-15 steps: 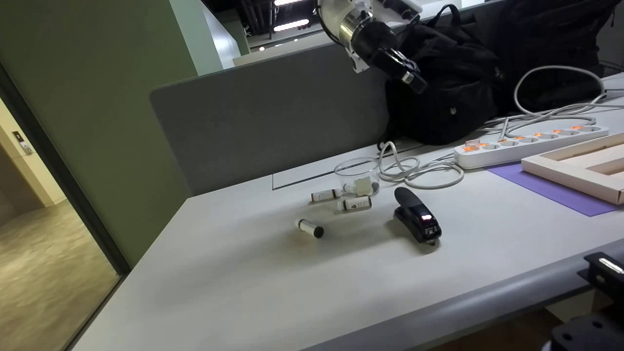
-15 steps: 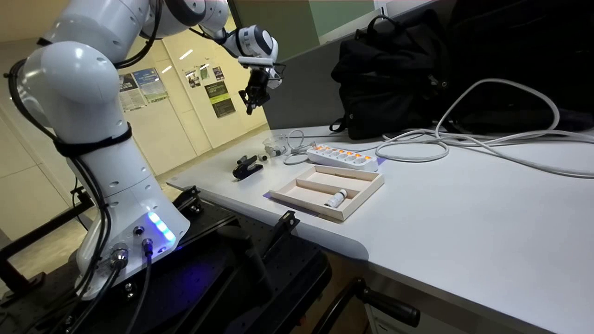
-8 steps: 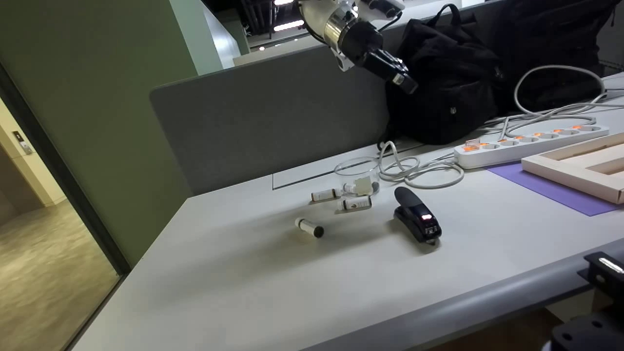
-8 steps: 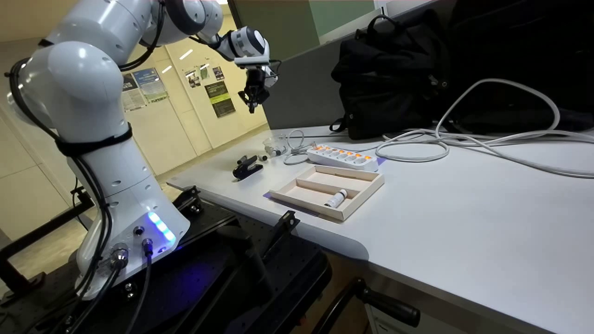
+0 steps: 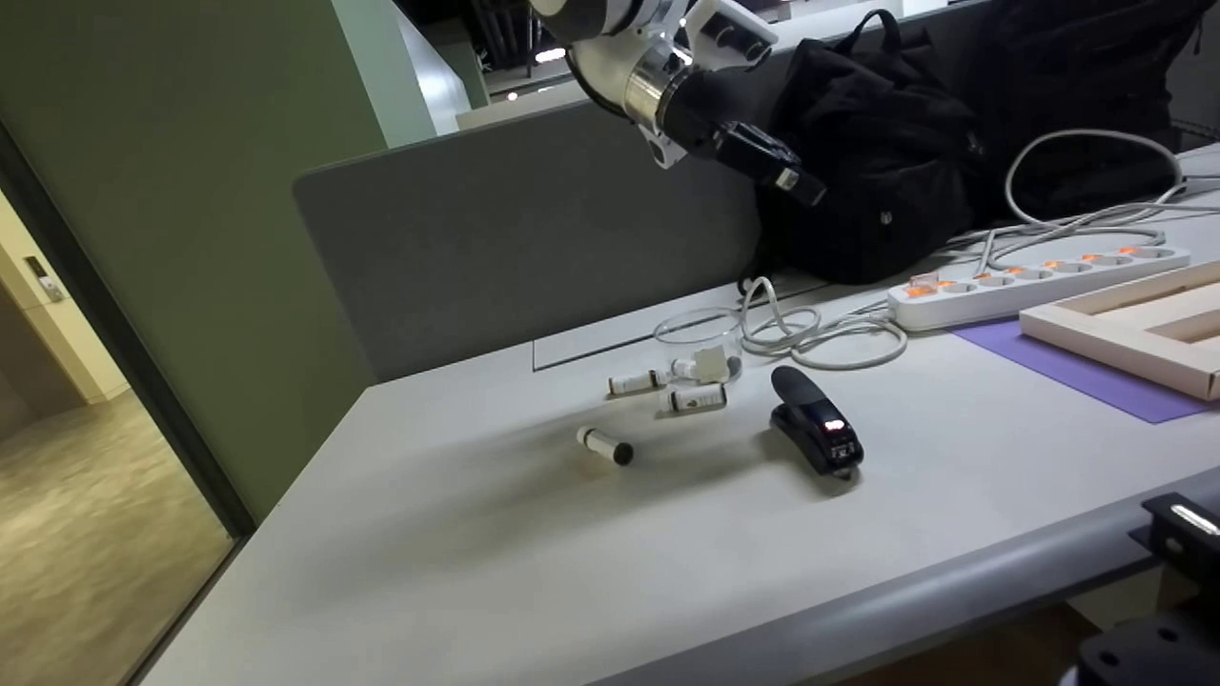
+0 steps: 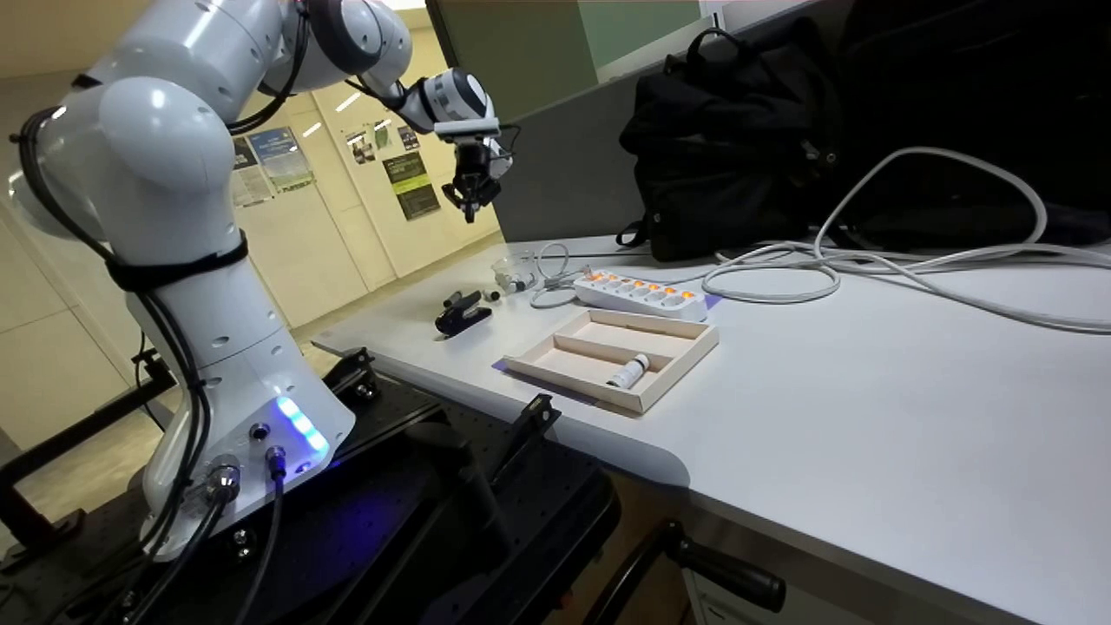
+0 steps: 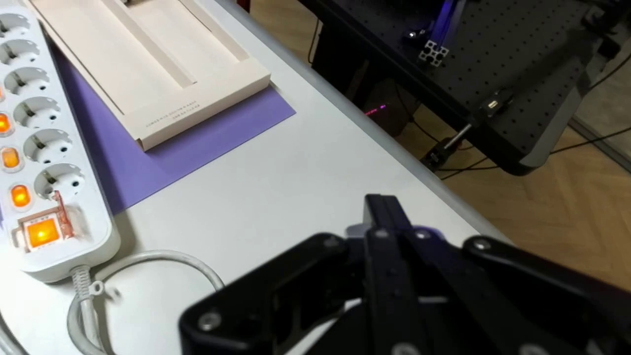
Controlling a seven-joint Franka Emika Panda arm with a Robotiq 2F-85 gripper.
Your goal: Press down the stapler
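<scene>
The black stapler [image 5: 818,424] lies on the white table, its flat oval lever tilted up at one end and a shiny spot on its body. It also shows in an exterior view [image 6: 463,315] near the table's far end. It is mostly hidden behind the fingers in the wrist view. My gripper [image 5: 803,185] hangs in the air well above the table and the stapler, touching nothing. It also shows in an exterior view [image 6: 470,213], pointing down. In the wrist view the two fingertips [image 7: 386,204] are pressed together with nothing between them.
Several small white bottles [image 5: 694,397] and a clear cup [image 5: 696,329] lie near the stapler. A white power strip [image 5: 1039,284] with cables, a wooden tray [image 6: 608,354] on purple paper [image 7: 212,138], and black backpacks [image 5: 867,171] stand along the table. A grey partition [image 5: 534,229] rises behind.
In the exterior views, the arm has shifted sideways, away from the backpacks, and the gripper has lowered a little. The stapler and the other things have not moved.
</scene>
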